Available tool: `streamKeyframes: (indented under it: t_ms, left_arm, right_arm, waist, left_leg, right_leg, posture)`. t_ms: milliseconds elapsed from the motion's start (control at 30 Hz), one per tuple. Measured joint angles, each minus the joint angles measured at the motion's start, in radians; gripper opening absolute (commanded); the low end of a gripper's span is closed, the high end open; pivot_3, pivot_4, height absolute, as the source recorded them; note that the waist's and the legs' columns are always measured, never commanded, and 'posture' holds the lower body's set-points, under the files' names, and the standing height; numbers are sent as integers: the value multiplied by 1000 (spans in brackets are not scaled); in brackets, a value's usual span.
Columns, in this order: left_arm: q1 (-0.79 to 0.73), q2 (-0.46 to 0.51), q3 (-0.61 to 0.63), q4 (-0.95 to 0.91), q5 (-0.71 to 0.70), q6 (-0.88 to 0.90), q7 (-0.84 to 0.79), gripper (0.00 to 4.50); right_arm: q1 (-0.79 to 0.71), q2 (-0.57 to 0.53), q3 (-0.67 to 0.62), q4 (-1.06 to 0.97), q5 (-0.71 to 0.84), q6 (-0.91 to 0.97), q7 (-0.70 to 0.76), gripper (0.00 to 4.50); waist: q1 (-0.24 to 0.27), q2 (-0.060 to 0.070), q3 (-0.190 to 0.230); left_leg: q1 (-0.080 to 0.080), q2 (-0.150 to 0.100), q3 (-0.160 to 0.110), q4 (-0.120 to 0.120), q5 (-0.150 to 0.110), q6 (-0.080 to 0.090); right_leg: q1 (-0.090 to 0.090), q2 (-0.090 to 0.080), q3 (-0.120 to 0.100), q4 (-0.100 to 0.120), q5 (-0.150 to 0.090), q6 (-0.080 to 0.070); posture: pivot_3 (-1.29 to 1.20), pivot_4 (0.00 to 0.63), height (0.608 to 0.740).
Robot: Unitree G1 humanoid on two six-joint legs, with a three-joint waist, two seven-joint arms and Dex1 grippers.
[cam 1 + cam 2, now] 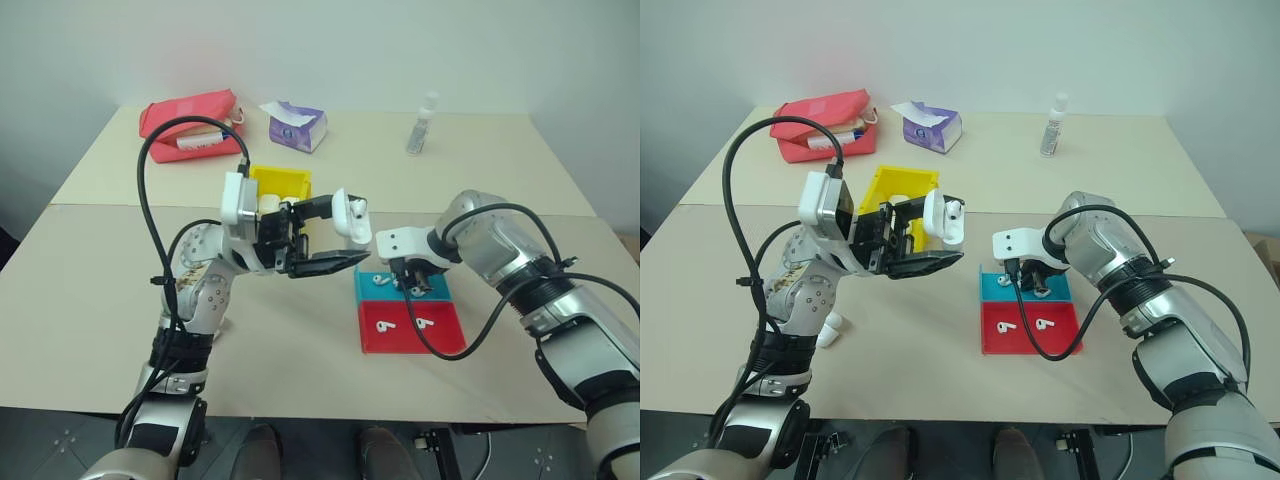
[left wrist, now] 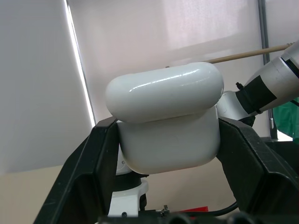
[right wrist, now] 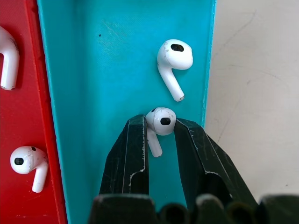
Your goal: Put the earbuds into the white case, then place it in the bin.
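Observation:
My left gripper (image 1: 349, 232) is raised above the table, shut on the white case (image 1: 353, 214), whose lid stands open. The left wrist view has the case (image 2: 163, 93) squeezed between both black fingers. My right gripper (image 3: 160, 125) points down into the teal half of the tray (image 3: 93, 70), its fingers closed against the head of one earbud (image 3: 163, 120) that still rests on the tray. A second earbud (image 3: 174, 58) lies just beyond it. Two more earbuds (image 1: 386, 326) (image 1: 424, 323) lie in the red half. The yellow bin (image 1: 280, 182) stands behind my left gripper.
The teal and red tray (image 1: 445, 335) sits right of centre near the table's front. A red pouch (image 1: 190, 125), a purple tissue pack (image 1: 295, 125) and a small clear bottle (image 1: 422, 125) line the far edge. A small white item (image 1: 829, 331) lies beside my left arm.

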Motion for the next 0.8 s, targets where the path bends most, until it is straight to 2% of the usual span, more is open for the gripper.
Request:
streamKeyframes:
  t_ms: [267,367,467,633,700,800]
  left_arm:
    - [0,1,0,-54,-4,34,30,2894]
    - [-3,0,0,-51,-5,47,32,2894]
    - [-26,-3,2,-32,-5,47,29,2894]
    - [-37,-28,4,11,-8,45,11,2894]
    - [-39,-43,2,35,-7,36,-10,2894]
    - [-39,-53,1,66,-6,20,-37,2894]
  right_arm:
    - [27,0,-40,-32,4,62,1,632]
    - [35,-5,-104,-55,48,142,-3,632]
    - [46,-29,-242,-125,149,234,-5,632]
    - [190,-25,-592,-278,420,356,-49,632]
    - [256,32,-759,-360,568,414,-93,632]
    - [312,92,-937,-464,759,509,-165,632]
  waist:
    - [0,0,0]
    - [1,0,0]
    - [4,0,0]
    - [14,0,0]
    - [14,0,0]
    - [11,0,0]
  left_leg:
    - [0,0,0,0,0,0]
    - [-1,0,0,0,0,0]
    - [-1,0,0,0,0,0]
    - [-1,0,-1,0,0,0]
    - [-1,0,-1,0,0,0]
    - [0,0,-1,0,0,0]
  right_leg:
    - [0,0,0,0,0,0]
    - [0,0,0,0,0,0]
    - [0,0,0,-1,0,0]
    - [1,0,-1,-1,0,0]
    - [1,0,-1,-1,0,0]
    - [1,0,-1,0,0,0]
  posture:
    - [0,150,740]
    - [0,150,740]
    - [0,150,740]
    - [0,150,740]
    - [0,150,740]
    - [0,150,740]
